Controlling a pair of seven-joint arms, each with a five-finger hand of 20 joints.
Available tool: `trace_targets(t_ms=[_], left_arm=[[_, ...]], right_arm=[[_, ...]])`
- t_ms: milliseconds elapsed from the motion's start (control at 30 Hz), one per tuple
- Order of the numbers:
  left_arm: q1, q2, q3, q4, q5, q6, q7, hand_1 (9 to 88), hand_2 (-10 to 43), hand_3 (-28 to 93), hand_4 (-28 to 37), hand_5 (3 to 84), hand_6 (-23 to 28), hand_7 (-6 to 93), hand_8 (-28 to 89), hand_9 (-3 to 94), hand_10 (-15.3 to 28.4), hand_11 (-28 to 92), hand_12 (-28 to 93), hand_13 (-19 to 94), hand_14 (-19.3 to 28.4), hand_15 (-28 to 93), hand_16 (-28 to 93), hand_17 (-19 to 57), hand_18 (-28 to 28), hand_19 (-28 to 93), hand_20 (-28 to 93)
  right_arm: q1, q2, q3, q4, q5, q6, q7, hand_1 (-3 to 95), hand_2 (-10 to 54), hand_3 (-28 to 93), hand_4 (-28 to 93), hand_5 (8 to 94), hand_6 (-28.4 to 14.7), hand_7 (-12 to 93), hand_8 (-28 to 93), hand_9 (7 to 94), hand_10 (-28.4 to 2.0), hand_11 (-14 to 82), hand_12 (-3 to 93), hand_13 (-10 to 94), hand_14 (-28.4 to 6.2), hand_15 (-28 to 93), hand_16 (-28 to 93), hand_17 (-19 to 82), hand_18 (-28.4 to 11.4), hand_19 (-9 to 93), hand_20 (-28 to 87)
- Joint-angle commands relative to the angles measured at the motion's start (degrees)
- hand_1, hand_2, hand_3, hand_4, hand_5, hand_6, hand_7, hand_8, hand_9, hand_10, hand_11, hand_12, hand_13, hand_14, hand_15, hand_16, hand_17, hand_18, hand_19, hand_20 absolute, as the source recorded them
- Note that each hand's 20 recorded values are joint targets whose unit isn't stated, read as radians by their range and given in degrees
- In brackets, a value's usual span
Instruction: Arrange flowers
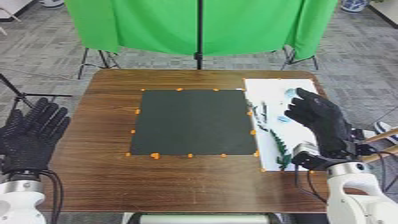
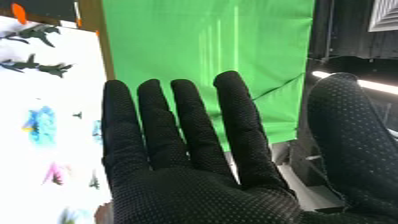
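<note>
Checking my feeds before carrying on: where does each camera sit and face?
Head view: on the robot's head, looking forward and down at the table; left robot hand and right robot hand, with part of each arm.
Right wrist view: on the right wrist, looking out past that hand's fingers.
Shared: right robot hand, white sheet, green cloth.

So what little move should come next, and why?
I'd probably lower the right robot hand toward the green sprig: its fingers are open and hold nothing, and the sprig lies close by on the white sheet.
</note>
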Motion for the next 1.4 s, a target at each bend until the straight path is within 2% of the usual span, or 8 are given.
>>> trace_targets(t_ms=[33, 333, 433, 500, 600, 967, 1200, 1400], left_arm=[[1.35, 0.03, -0.29, -0.23, -0.79, 0.65, 0.02, 27.4, 11.9, 70, -28.3, 47.5, 8.4, 11.3, -7, 41.8, 15.3, 19, 14, 30, 15.4, 30, -4, -2.7, 13.3, 25, 13], [2.26, -0.22, -0.67, -1.0, -0.98, 1.03, 0.98, 27.3, 11.8, 70, -28.3, 47.6, 8.6, 11.3, -7, 41.8, 15.4, 19, 14, 30, 15.6, 31, -4, -2.5, 13.3, 26, 13], [2.41, -0.43, -0.66, -1.18, -1.93, 1.23, 1.09, 27.4, 11.8, 70, -28.3, 47.6, 8.5, 11.4, -7, 41.7, 15.4, 19, 14, 30, 15.5, 31, -4, -2.5, 13.3, 26, 13], [2.41, -0.34, -0.64, -1.27, -4.07, 0.86, 1.33, 27.4, 11.8, 70, -28.3, 47.6, 8.5, 11.5, -7, 41.7, 15.4, 19, 14, 30, 15.5, 31, -4, -2.6, 13.4, 26, 13], [2.2, -0.47, -0.53, -1.25, -3.22, 1.1, 1.24, 27.5, 11.8, 70, -28.3, 47.6, 8.5, 11.5, -7, 41.8, 15.4, 19, 14, 30, 15.4, 31, -4, -2.7, 13.4, 26, 14], [2.09, -0.52, -0.19, -1.35, -3.99, 1.16, 1.1, 27.7, 11.8, 70, -28.3, 47.7, 8.5, 11.7, -7, 41.8, 15.4, 20, 14, 30, 15.4, 32, -4, -2.9, 13.6, 27, 14], [1.84, -0.28, 0.18, -1.15, -4.49, 1.54, 0.95, 27.8, 11.9, 70, -28.3, 47.8, 8.5, 11.7, -7, 41.9, 15.2, 20, 14, 30, 15.4, 32, -4, -3.0, 13.8, 27, 14], [1.98, -0.21, 0.55, -0.98, -4.99, 0.37, 0.87, 27.8, 12.1, 70, -28.3, 47.8, 8.5, 11.7, -7, 41.8, 15.2, 20, 14, 30, 15.3, 32, -4, -3.0, 13.8, 27, 14]], right_arm=[[-1.55, -1.74, 2.41, -1.38, -2.14, -2.68, 0.68, 18.4, 3.7, 85, -25, 41.8, -2.8, 22, -14, 41.7, -14.3, 10.9, 14.6, 37, -14.5, 11, 20, 18, -17.1, 26, 21], [-2.66, 3.35, -0.51, -5.0, -30.49, 2.63, 7.91, 19.3, -1.9, 82, -24, 42.5, -4.5, 21, -13, 41.3, -17.9, 11.7, 14.9, 34, -16.9, 16, 18, 15, -19.1, 35, 21], [-2.93, 7.1, -4.87, -5.34, -46.05, 6.86, 13.57, 20.3, -5.4, 81, -24, 43.1, -5.0, 21, -13, 42.3, -18.8, 12.5, 15.2, 36, -17.4, 21, 17, 16, -19.9, 41, 22], [-1.6, 10.42, -10.14, -3.54, -59.06, 11.05, 17.91, 22.1, -8.7, 80, -24, 46.0, -5.6, 21, -13, 46.2, -19.4, 15.3, 16.2, 40, -17.6, 28, 16, 18, -20.6, 49, 22], [-3.05, 10.75, -10.8, -4.54, -65.41, 6.44, 19.26, 26.0, -9.5, 79, -26, 51.0, -6.0, 23, -13, 51.9, -19.5, 20.1, 18.7, 45, -17.5, 40, 17, 21, -21.4, 60, 25], [-2.73, 12.58, -16.76, -1.96, -82.65, -5.73, 27.0, 31.7, -9.5, 75, -28, 51.6, -7.0, 25, -12, 49.9, -20.9, 27.8, 23.9, 41, -20.4, 60, 21, 24, -24.4, 78, 33], [-1.1, 12.62, -19.94, 2.47, -85.73, -2.92, 31.1, 35.1, -9.5, 68, -28, 52.1, -7.6, 30, -11, 50.0, -21.8, 36.4, 27.3, 42, -22.0, 69, 24, 27, -25.7, 83, 37], [-0.26, 11.04, -21.59, 5.58, -85.74, -0.49, 30.54, 47.2, -9.5, 52, -28, 52.0, -7.6, 37, -13, 50.8, -21.8, 43.9, 29.0, 46, -21.6, 72, 26, 30, -25.8, 87, 37]])
